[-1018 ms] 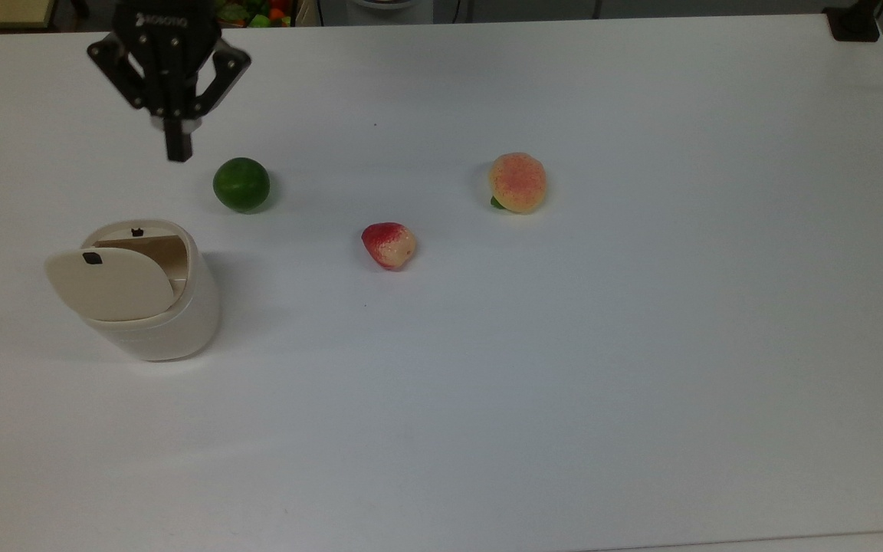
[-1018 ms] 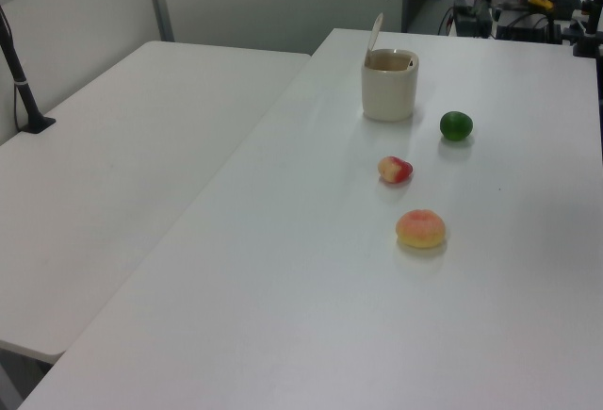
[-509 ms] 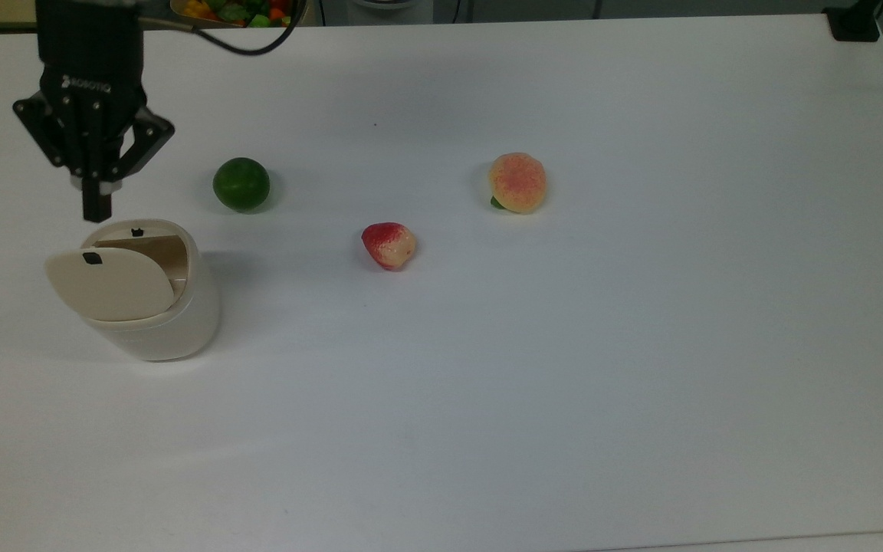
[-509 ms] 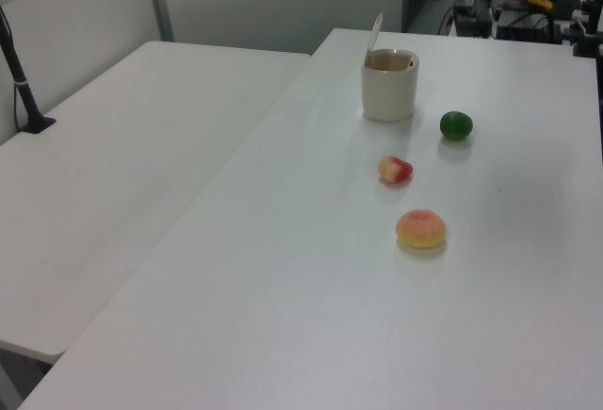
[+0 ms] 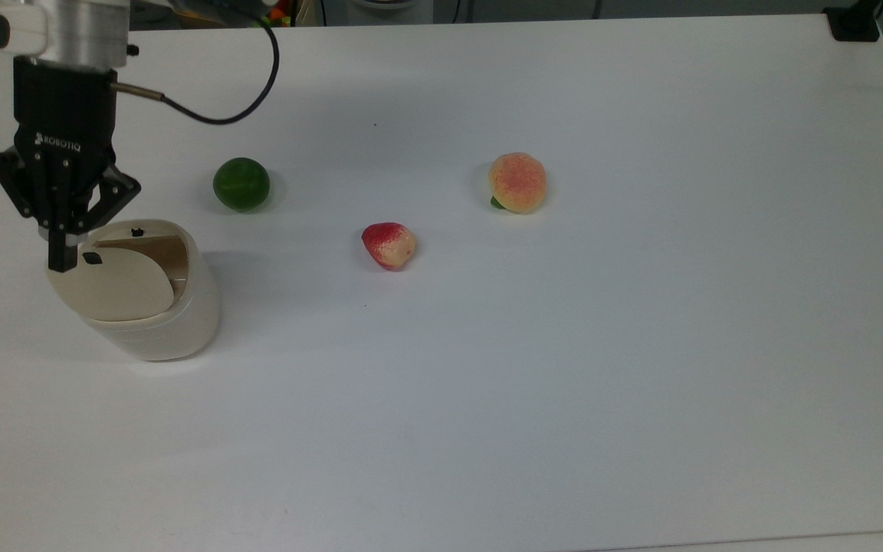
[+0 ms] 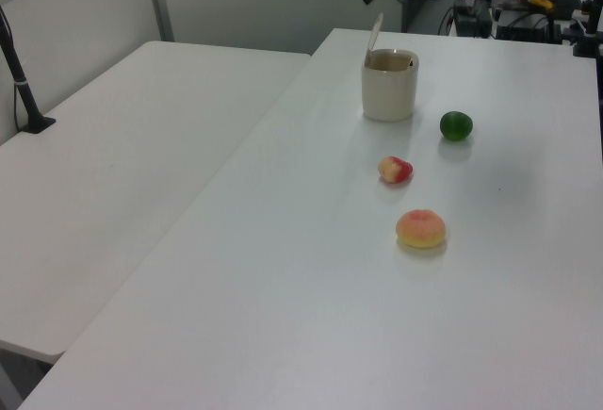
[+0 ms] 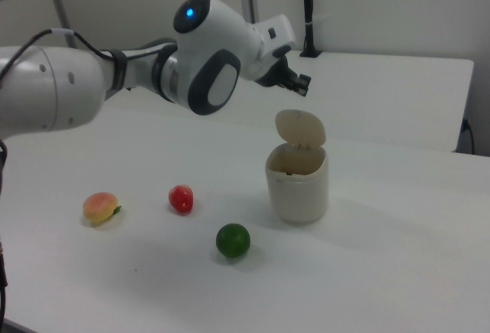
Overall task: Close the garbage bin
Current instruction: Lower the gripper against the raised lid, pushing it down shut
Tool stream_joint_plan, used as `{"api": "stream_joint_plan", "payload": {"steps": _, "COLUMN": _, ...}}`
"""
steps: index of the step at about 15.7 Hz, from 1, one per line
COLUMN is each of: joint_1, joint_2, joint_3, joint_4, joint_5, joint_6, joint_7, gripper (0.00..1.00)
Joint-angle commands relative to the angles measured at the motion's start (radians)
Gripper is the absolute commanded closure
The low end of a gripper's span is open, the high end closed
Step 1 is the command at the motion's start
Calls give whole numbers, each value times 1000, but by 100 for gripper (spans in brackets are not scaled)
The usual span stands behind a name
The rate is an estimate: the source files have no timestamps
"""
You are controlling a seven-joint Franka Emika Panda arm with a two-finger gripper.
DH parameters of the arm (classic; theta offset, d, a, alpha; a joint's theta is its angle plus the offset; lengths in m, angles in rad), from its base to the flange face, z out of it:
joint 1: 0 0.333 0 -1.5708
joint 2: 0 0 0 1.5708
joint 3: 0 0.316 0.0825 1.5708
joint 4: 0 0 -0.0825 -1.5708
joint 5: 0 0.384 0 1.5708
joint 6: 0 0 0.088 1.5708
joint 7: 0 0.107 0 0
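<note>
The garbage bin (image 5: 162, 326) is a cream-white tub at the top view's left, and its beige lid (image 5: 116, 285) stands raised on its hinge with the mouth showing. In the left view the bin (image 6: 389, 90) has its lid (image 6: 375, 35) upright. My black gripper (image 5: 63, 259) is shut, fingers pressed together with nothing between them. In the top view its tip overlaps the lid's upper left edge beside the black button (image 5: 92, 258). The right view has the gripper (image 7: 302, 82) a little above the lid (image 7: 300, 128), apart from it.
A green round fruit (image 5: 241, 184), a red-and-cream strawberry (image 5: 388, 245) and a peach (image 5: 517, 182) lie on the white table (image 5: 564, 383) to the top view's right of the bin. The arm's cable (image 5: 242, 107) loops above the green fruit.
The gripper has travelled to the top view's left and downward, from beside the green fruit to over the raised lid's edge. The bin, lid and fruits have not moved.
</note>
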Motion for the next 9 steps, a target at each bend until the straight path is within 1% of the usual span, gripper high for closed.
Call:
{"api": "stream_joint_plan", "payload": {"steps": 1, "joint_1": -7, "joint_2": 16, "joint_3": -5, "joint_4": 5, "joint_5": -29, "joint_6": 19, "joint_7": -17, "gripper": 100}}
{"api": "stream_joint_plan", "payload": {"steps": 3, "joint_1": -10, "joint_2": 8, "joint_3": -7, "joint_4": -7, "joint_5": -31, "joint_6": 11, "joint_7": -21, "gripper": 100}}
{"api": "stream_joint_plan", "payload": {"steps": 5, "joint_1": -10, "joint_2": -24, "joint_3": -7, "joint_4": -57, "joint_5": -32, "joint_6": -10, "joint_7": -39, "gripper": 100}}
{"api": "stream_joint_plan", "payload": {"steps": 9, "joint_1": -10, "joint_2": -48, "joint_3": -7, "joint_4": -65, "joint_5": -32, "joint_6": -156, "joint_7": -105, "gripper": 100}}
